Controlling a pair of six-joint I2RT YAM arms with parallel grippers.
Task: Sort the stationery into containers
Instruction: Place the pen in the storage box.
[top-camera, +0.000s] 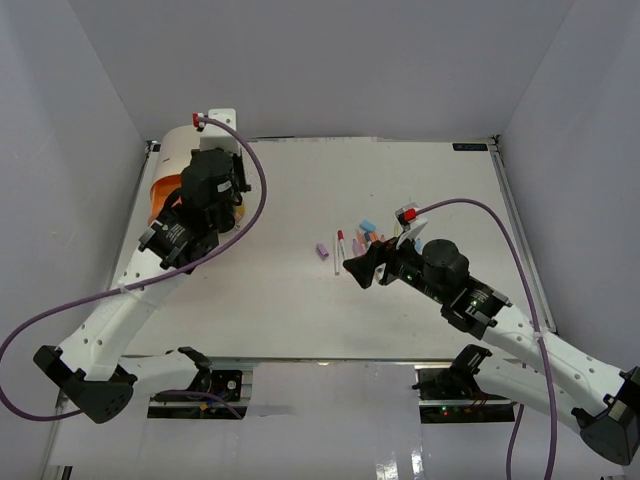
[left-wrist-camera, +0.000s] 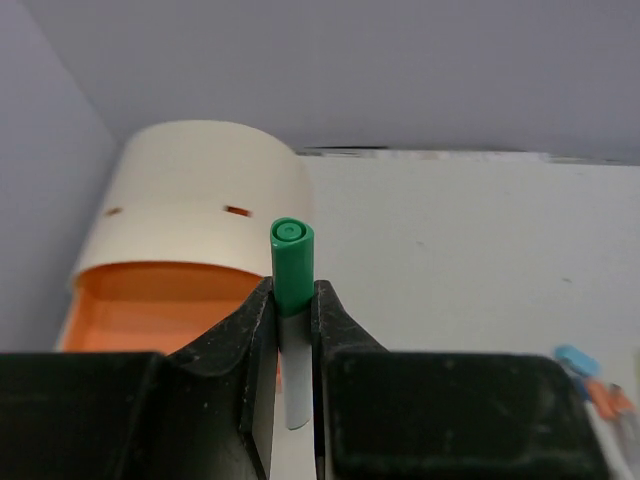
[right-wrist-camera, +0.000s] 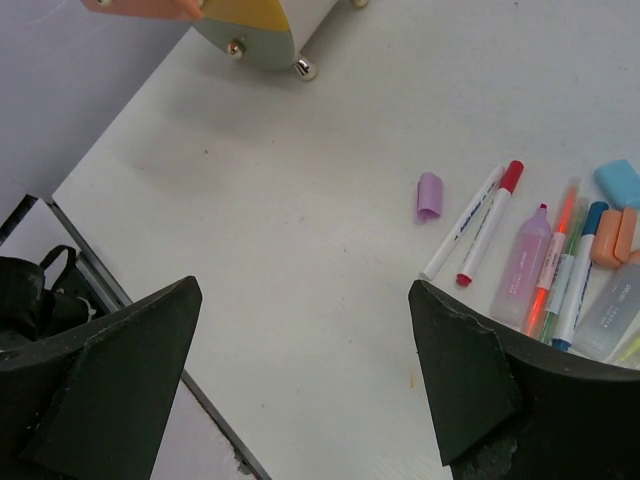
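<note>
My left gripper (left-wrist-camera: 292, 300) is shut on a green-capped pen with a pale barrel (left-wrist-camera: 292, 262), which stands upright between the jaws. It hangs over the pulled-out peach-orange drawer (left-wrist-camera: 150, 305) of the beige cabinet (left-wrist-camera: 200, 195) at the table's far left (top-camera: 175, 150). The rest of the stationery (top-camera: 365, 238) lies mid-table: a white pen (right-wrist-camera: 462, 224), a red-capped pen (right-wrist-camera: 490, 220), a pink highlighter (right-wrist-camera: 525, 268), a purple block (right-wrist-camera: 429, 195), a blue block (right-wrist-camera: 620, 182) and orange blocks (right-wrist-camera: 607, 238). My right gripper (right-wrist-camera: 302, 290) is open and empty, at the near side of that pile (top-camera: 362, 268).
The cabinet's yellow and grey-green drawer fronts (right-wrist-camera: 258, 35) with round knobs show at the top of the right wrist view. White walls enclose the table on three sides. The table's near edge (right-wrist-camera: 150, 330) shows at the lower left of that view.
</note>
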